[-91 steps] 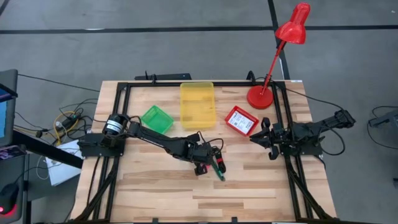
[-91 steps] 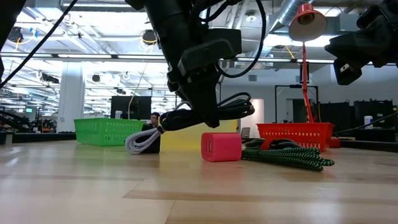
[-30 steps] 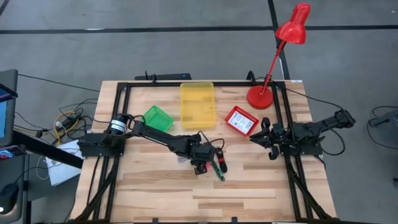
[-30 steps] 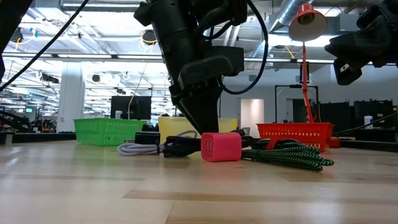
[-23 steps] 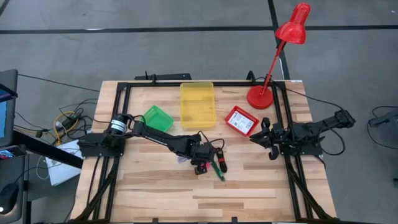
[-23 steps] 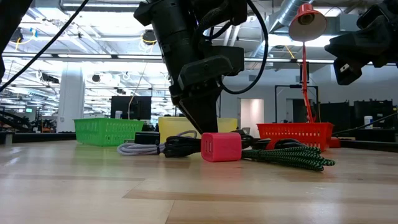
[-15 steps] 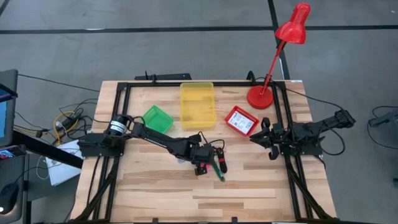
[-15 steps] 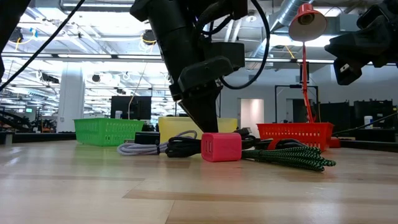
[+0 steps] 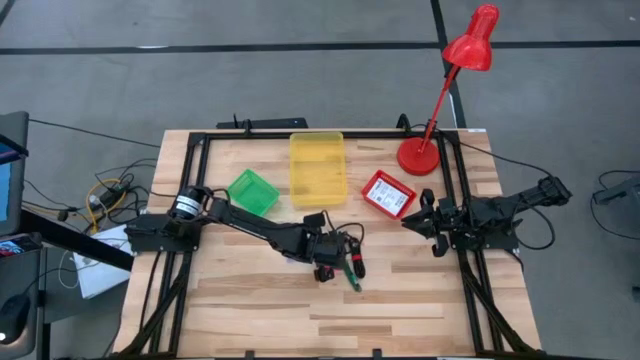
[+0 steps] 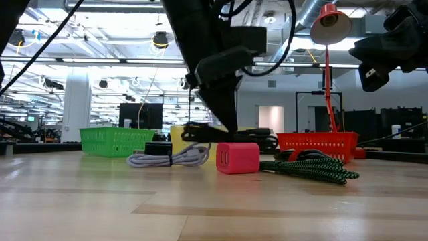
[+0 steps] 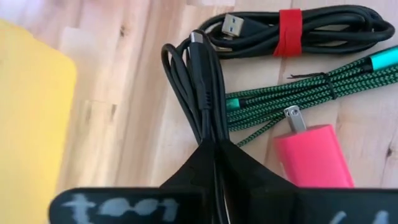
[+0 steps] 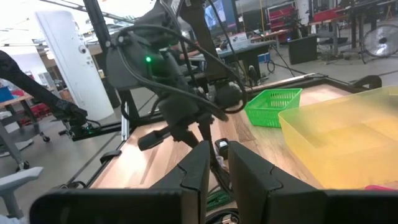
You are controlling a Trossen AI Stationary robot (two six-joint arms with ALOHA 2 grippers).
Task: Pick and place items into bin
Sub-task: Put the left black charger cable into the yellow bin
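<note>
my left end effector (image 11: 214,155) is clamped on the floppy black cable (image 11: 193,93) mid-bundle, yellow bin (image 9: 317,167) at 12 o'clock.

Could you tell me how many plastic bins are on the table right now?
3: a green bin nearest the left arm's base, a yellow bin at the middle back, and a red bin beside the lamp's base. None seems hidden.

Wooden table (image 9: 420,300) is carrying: yellow bin (image 9: 317,168), green basket (image 9: 252,190), red basket (image 9: 388,193), red lamp (image 9: 418,157), pink charger block (image 10: 237,158), green braided cable (image 10: 311,168), white cable (image 10: 167,158).
</note>
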